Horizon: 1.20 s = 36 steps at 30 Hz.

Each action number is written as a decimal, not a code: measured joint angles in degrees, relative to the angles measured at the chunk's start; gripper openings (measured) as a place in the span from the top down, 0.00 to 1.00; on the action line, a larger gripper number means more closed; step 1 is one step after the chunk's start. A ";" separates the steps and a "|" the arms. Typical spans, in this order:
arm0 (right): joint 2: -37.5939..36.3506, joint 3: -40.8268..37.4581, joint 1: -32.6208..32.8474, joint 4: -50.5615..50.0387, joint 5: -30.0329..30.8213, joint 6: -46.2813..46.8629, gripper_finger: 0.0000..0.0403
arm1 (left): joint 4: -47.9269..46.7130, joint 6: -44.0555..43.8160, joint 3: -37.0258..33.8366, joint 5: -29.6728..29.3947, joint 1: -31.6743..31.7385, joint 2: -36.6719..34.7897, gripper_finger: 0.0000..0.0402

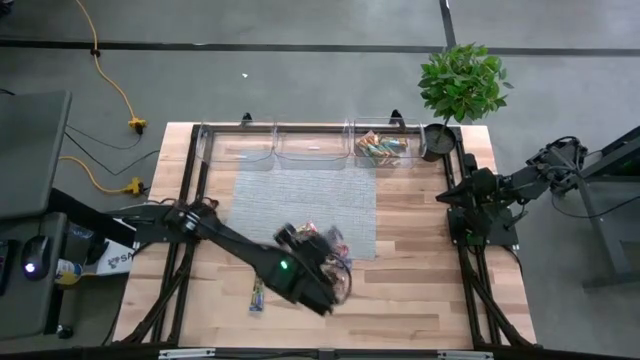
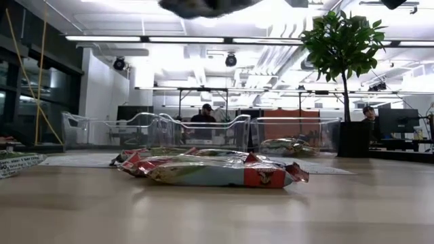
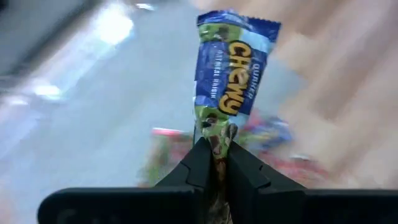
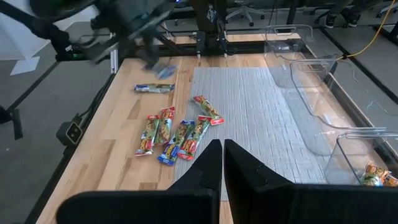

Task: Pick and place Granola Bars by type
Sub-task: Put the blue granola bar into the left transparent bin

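My left gripper (image 3: 216,149) is shut on a blue-and-green "Chewy" granola bar (image 3: 233,68) and hangs in the air over the near middle of the table (image 1: 330,275); only its underside (image 2: 203,5) shows in the low view. Below it lies a loose pile of bars (image 4: 177,134) (image 2: 217,169) at the near edge of the grey mat (image 1: 305,205). One single bar (image 1: 257,295) (image 4: 154,88) lies flat on the wood to the pile's left. My right gripper (image 4: 222,149) is shut and waits at the table's right edge (image 1: 467,225). My left gripper pinches the bar around its middle between its two fingers. Part of the bar's length runs on straight out beyond the fingertips. The bar is lifted clear of the pile and the table, and its far crimped end (image 3: 239,25) is free.
Three clear bins stand along the far edge: the left one (image 1: 240,145), the middle one (image 1: 310,145), and the right one (image 1: 385,148) with several bars in it (image 4: 373,174). A potted plant (image 1: 460,80) stands at the far right corner. People sit in the room behind.
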 joint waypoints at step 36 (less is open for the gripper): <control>0.33 0.00 0.00 0.35 0.96 2.92 1.00 | -0.11 26.43 -15.53 22.52 66.75 -15.85 0.94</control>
